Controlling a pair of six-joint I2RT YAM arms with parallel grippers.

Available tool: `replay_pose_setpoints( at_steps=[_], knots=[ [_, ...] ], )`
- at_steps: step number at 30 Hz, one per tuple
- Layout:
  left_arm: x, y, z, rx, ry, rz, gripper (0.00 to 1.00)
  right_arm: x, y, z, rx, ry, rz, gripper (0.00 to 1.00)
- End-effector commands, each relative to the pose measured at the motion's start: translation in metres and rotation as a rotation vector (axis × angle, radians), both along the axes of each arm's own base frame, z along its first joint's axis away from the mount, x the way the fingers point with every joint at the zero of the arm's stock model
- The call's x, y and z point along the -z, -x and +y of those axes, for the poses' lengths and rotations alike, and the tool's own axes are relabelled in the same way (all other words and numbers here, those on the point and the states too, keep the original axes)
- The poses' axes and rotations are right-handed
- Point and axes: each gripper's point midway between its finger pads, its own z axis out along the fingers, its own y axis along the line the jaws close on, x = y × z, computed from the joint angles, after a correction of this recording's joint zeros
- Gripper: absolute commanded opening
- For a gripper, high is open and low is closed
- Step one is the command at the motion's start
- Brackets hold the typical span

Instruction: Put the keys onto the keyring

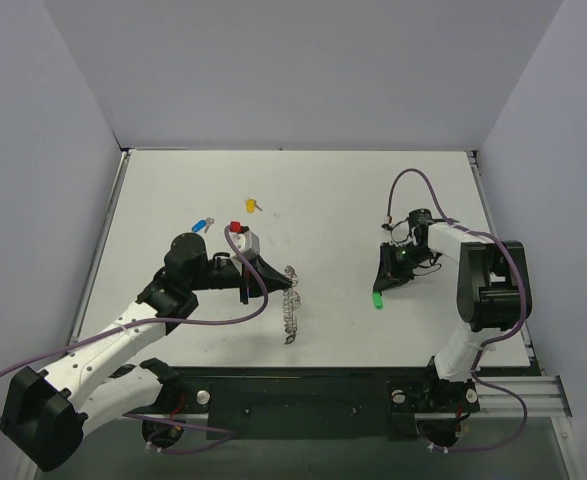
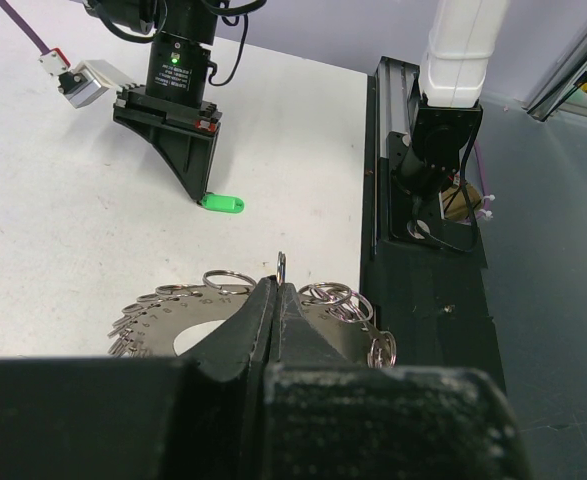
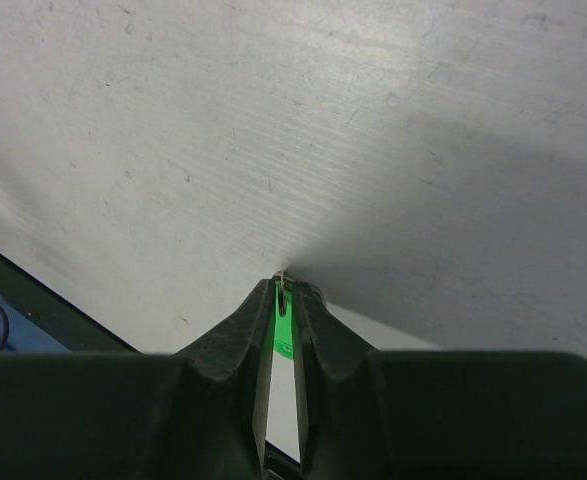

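Farthest left we see a blue key (image 1: 203, 224) and a yellow key (image 1: 252, 206) lying loose on the white bench (image 1: 353, 200). Both are beyond the left hand (image 1: 285, 284), on its outer side, and well apart from its fingertips.

The left hand is clenched on the keyring (image 2: 163, 318), a wide, flat, silvery hoop pierced with small holes and fringed all round with little wire loops. In the wrist view its fingertips meet on the rim, with one thin loop poking up right at the tips. The rest of the hoop spreads out beneath and to either side of the fingers. From above we see the keyring only as a narrow glinting strip running from the fingertips toward the near edge of the bench.

Further right, well apart from the keyring, the right hand (image 1: 381, 288) is just closing on the green key (image 3: 283, 325). This is a tiny key with a bright green plastic head. Its head shows in the slit between the two fingers, and its pale tip sits right at the fingertips, down at the bench.
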Motion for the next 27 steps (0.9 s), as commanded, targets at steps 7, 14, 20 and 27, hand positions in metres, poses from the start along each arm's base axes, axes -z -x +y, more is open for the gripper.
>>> replay_pose_setpoints(
  at_steps=[7,14,20,27],
  knots=[
    [-0.032,-0.001,-0.001,0.018,0.056,-0.089,0.0,-0.003,0.003,-0.001,-0.019,0.02,0.021,0.02],
    [-0.032,0.0,-0.001,0.02,0.057,-0.092,0.0,-0.008,0.002,-0.001,-0.034,0.012,0.007,0.0],
    [-0.032,0.0,-0.001,0.025,0.057,-0.095,0.0,-0.021,0.002,0.005,-0.068,-0.034,-0.032,0.0],
    [-0.032,0.002,0.0,0.029,0.062,-0.104,0.0,-0.039,0.001,0.008,-0.117,-0.086,-0.099,0.0]
  ],
)
